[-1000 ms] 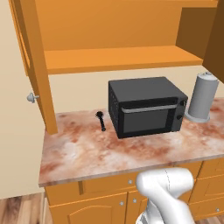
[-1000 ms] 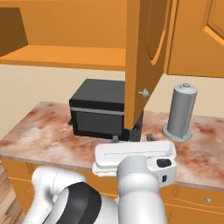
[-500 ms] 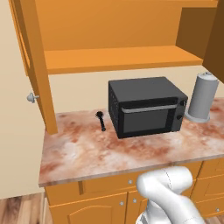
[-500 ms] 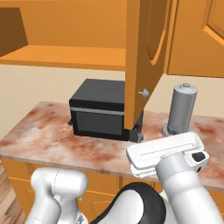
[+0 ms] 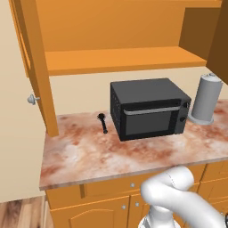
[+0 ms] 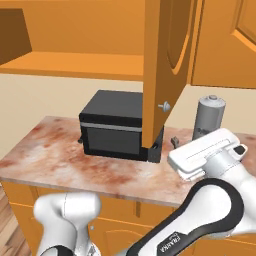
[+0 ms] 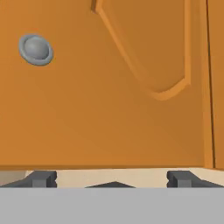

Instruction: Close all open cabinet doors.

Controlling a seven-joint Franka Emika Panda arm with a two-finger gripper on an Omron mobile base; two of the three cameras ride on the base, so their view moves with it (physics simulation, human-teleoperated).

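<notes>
Cabinet doors hang open above the counter (image 5: 89, 160), its marbled reddish top running along the wall. One open door (image 6: 162, 70) swings out over the right part of the counter, edge-on from the right base view, with its small silver knob (image 6: 164, 106) low on the near face. The hand view looks straight at that same door (image 7: 109, 87) from close by: the knob (image 7: 36, 50) sits toward the upper left and the curved end of the raised panel toward the upper right. The end effector (image 7: 111, 179) has its two dark fingertips (image 7: 41, 178) spread well apart, holding nothing, with the door's lower edge just above them.

Another open door (image 5: 38, 67) stands at the counter's left end, edge toward the room, its knob (image 5: 32, 99) pointing out to the left. Between the two doors the bare orange shelf (image 5: 120, 60) of the cabinet is exposed.

On the counter, a black microwave (image 5: 149, 109) sits against the back edge near the middle. A small dark utensil (image 5: 103, 122) lies just left of it. A grey cylindrical canister (image 5: 206, 99) stands to its right, near the back right corner.
</notes>
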